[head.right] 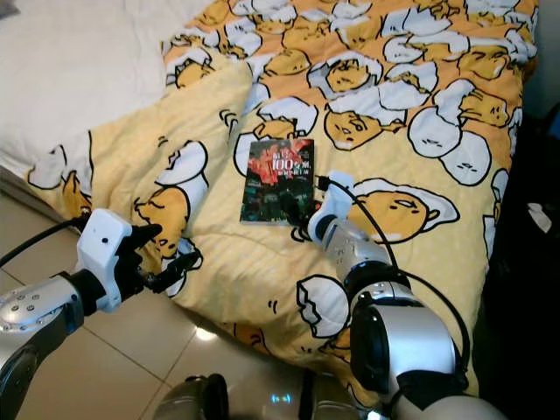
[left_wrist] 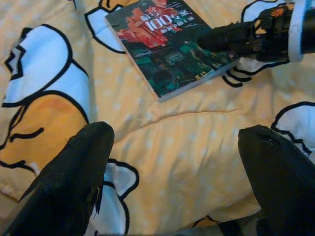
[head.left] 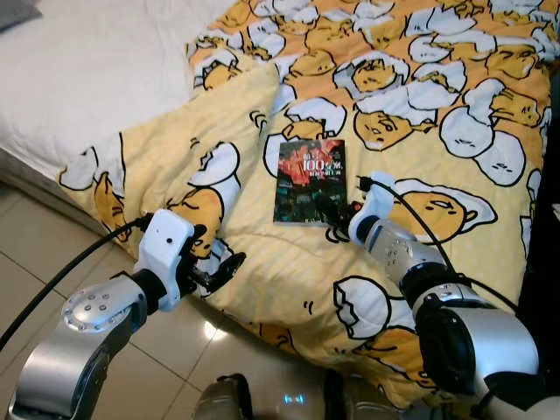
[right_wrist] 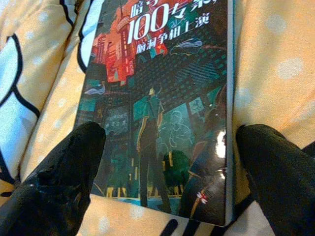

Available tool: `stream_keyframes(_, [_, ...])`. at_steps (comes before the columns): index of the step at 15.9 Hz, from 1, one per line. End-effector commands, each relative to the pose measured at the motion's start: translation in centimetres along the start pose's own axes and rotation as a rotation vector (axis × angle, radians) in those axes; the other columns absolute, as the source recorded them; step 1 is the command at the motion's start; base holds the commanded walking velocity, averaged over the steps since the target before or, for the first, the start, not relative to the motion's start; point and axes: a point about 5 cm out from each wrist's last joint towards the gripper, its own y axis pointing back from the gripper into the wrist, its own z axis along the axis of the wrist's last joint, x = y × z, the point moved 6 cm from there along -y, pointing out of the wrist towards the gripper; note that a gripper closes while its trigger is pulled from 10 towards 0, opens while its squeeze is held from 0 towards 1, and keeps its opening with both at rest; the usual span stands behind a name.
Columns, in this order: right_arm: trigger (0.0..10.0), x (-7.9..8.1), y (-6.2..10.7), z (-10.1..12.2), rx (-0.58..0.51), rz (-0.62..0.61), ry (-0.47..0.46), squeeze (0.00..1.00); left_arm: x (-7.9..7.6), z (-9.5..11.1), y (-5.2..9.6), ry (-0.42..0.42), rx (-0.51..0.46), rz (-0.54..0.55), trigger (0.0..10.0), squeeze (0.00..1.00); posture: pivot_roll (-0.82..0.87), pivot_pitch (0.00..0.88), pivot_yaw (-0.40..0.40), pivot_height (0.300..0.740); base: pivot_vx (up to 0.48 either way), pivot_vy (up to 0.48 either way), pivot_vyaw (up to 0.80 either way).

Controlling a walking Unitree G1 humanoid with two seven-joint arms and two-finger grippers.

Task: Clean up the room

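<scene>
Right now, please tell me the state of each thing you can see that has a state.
book: closed, lying flat, cover up, on the blanket
blanket: spread over the bed, rumpled, edge hanging toward the floor
right gripper: open, fingers astride the book's lower end
left gripper: open, above the blanket

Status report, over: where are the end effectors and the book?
Right end effector open, at the book's lower edge. Book flat on the yellow blanket, not gripped. Left end effector open, hovering at blanket's edge.
</scene>
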Motion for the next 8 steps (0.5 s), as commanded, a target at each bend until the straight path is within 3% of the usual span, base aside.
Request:
stream_keyframes(1, [10.0, 0.7, -0.1, -1.0, 0.049, 0.036, -0.021, 0.00, -0.3, -0.3, 0.3, 0.004, 0.020, -0.005, 10.0, 0.00, 0.12, 0.257, 0.038, 0.740, 0.000, 0.000, 0.00])
stream_keyframes(7, [10.0, -0.4, 0.4, -4.9, 0.174, -0.017, -0.033, 0.00, -1.0, -0.9, 0.8, 0.013, 0.045, -0.013, 10.0, 0.00, 0.14, 0.274, 0.032, 0.740, 0.000, 0.000, 0.00])
stream_keyframes(8, [10.0, -0.8, 0.5, -5.9, 0.188, -0.051, -0.088, 0.00, -1.0, -1.0, 1.1, 0.010, 0.056, -0.013, 10.0, 0.00, 0.16, 0.286, 0.033, 0.740, 0.000, 0.000, 0.00])
